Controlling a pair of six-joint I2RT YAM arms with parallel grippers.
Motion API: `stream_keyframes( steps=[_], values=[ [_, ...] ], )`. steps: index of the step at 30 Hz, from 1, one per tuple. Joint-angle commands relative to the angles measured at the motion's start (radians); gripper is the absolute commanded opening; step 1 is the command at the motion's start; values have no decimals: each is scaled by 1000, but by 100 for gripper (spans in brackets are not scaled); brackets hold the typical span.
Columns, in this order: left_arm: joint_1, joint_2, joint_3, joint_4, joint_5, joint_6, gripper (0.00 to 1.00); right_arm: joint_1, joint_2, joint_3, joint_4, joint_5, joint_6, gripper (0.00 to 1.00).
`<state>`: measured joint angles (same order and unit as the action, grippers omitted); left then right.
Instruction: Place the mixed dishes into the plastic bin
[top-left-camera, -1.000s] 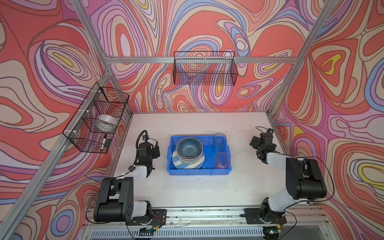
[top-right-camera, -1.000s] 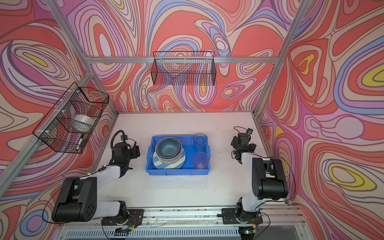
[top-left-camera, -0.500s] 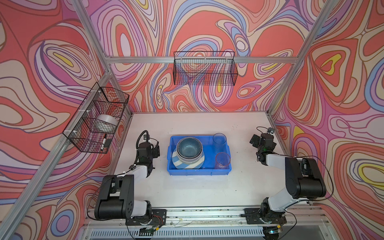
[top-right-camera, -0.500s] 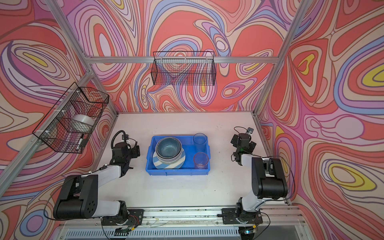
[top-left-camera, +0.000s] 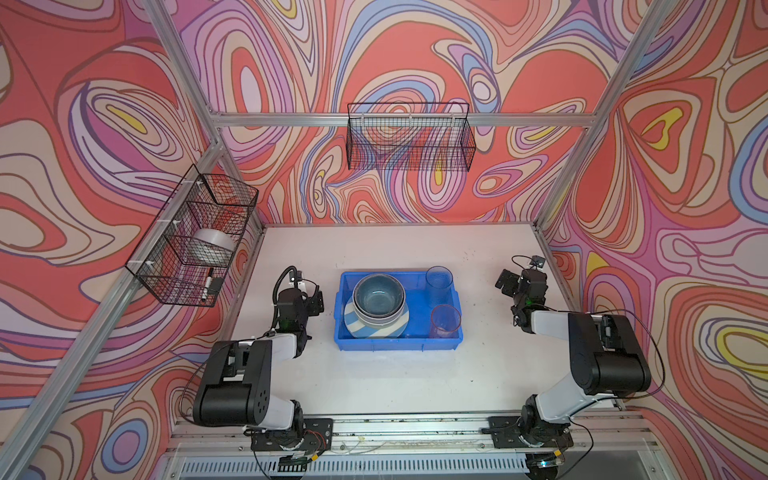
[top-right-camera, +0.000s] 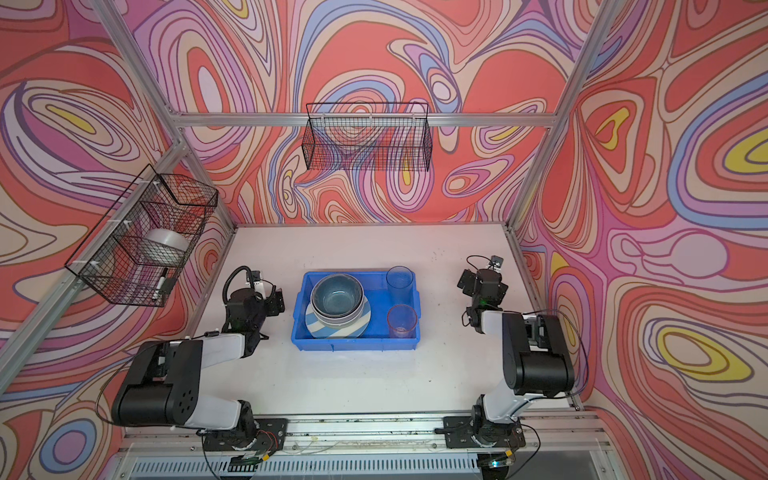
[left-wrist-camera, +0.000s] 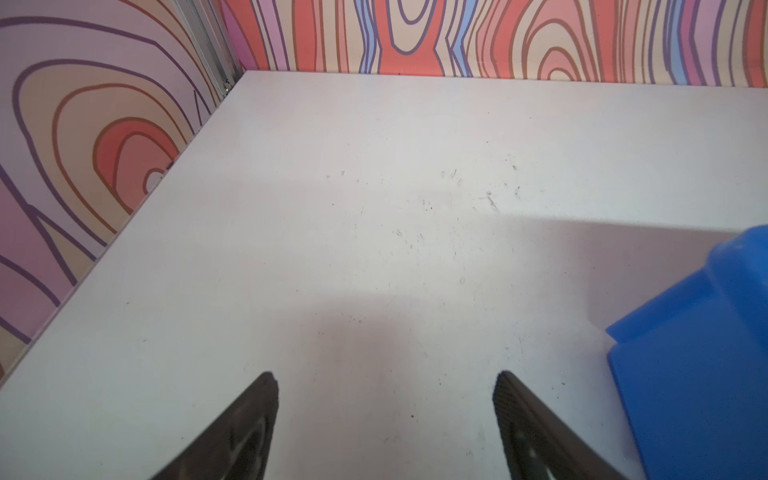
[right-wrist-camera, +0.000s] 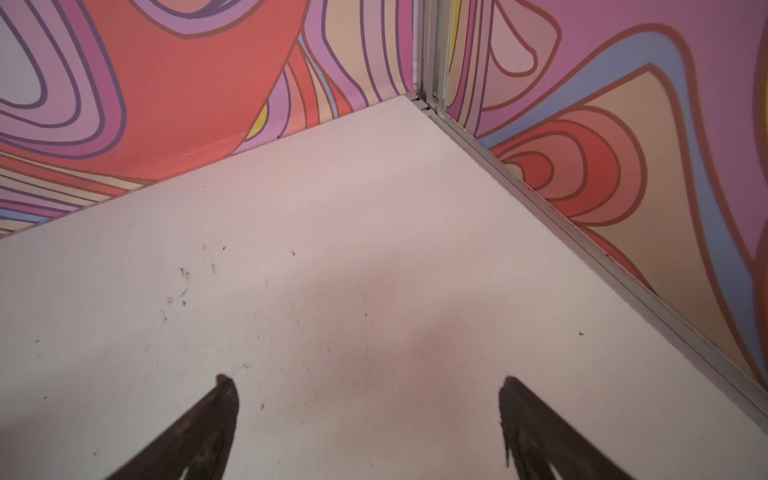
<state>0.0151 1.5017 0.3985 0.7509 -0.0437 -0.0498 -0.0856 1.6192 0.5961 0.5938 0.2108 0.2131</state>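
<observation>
The bright blue shallow plastic bin (top-left-camera: 399, 345) sits on the white counter (top-left-camera: 395, 384) between the two pincers. It is just to the right of the left pincer (top-left-camera: 315, 300) and well to the left of the right pincer (top-left-camera: 505, 283).

In both top views, the half of the bin nearer the left pincer holds a blue-and-white striped round plate (top-left-camera: 360, 329) lying flat on the floor. A teal bowl (top-left-camera: 378, 297) stands upright on the plate, nested in a paler bowl (top-left-camera: 375, 321) whose rim shows beneath it. In the half nearer the right pincer, two tumblers stand upright and apart. The translucent blue tumbler (top-left-camera: 439, 282) is in the far corner and the translucent pink tumbler (top-left-camera: 445, 322) is in the near one.

In the left wrist view the left pincer's jaws are spread wide over bare counter, with nothing between them. A corner of the bin is close to one jaw and does not touch it. In the right wrist view the right pincer's jaws are fully spread and grip nothing. They point at the counter's far right corner.

Beyond the left pincer, a black wire mesh basket (top-left-camera: 166, 266) hangs on the side wall and holds a white roll (top-left-camera: 214, 245). A second black wire basket (top-left-camera: 409, 143) hangs on the back wall.
</observation>
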Motion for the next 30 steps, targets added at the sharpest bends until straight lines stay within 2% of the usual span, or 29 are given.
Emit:
stream_keyframes(
  steps=[1,11,14,18,20,25,30],
  values=[
    [8,31,-38,154,34,0,85,-5,15,-23,82,-57,-38,98],
    [8,34,-32,147,45,2,88,18,36,-27,127,-208,-126,99],
    [8,34,-33,149,48,4,90,39,47,-57,197,-207,-152,98],
    [8,34,-32,149,47,6,95,50,93,-168,447,-175,-150,98],
    [8,34,-32,148,47,2,100,50,85,-188,472,-156,-145,99],
    [8,34,-32,148,46,3,100,58,84,-147,383,-126,-142,99],
    [8,33,-33,148,46,3,100,59,90,-146,396,-119,-144,99]
  ],
)
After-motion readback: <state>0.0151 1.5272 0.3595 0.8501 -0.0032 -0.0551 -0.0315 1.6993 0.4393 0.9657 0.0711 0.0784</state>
